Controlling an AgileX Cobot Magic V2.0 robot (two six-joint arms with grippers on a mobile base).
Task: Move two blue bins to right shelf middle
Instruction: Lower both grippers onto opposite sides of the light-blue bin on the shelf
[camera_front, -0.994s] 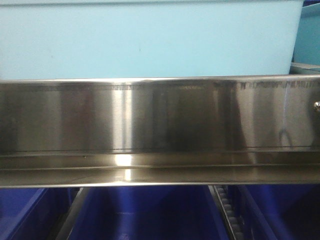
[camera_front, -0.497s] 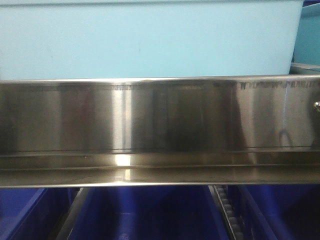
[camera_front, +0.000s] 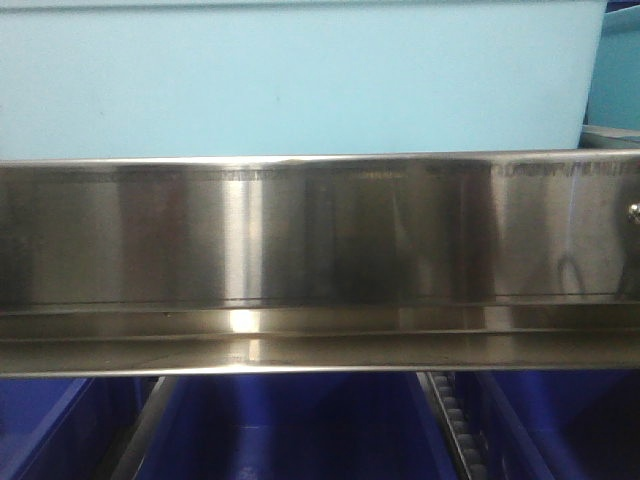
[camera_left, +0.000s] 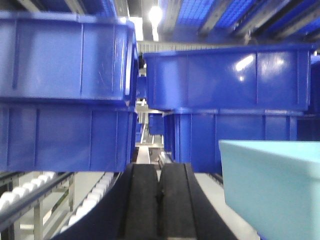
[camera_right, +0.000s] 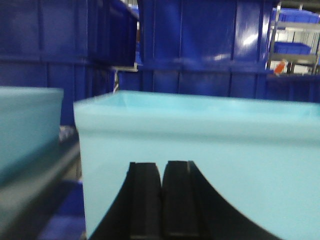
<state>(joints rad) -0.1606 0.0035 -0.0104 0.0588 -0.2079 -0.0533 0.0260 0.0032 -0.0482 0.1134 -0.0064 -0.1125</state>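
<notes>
Two pale light-blue bins show in the front view: a large one (camera_front: 300, 80) fills the top above the steel shelf beam (camera_front: 320, 240), and a second bin (camera_front: 618, 70) peeks in at the right edge. In the right wrist view my right gripper (camera_right: 162, 166) is shut and empty, close in front of the wall of one pale bin (camera_right: 215, 135); the other pale bin (camera_right: 25, 125) stands to its left. My left gripper (camera_left: 159, 169) is shut and empty, with a pale bin's corner (camera_left: 272, 190) to its right.
Dark royal-blue crates (camera_left: 65, 90) are stacked two high ahead of the left gripper, beside another stack (camera_left: 230, 110). White conveyor rollers (camera_left: 30, 187) run at the lower left. More dark crates (camera_front: 290, 430) sit under the steel beam and behind the pale bins (camera_right: 200, 40).
</notes>
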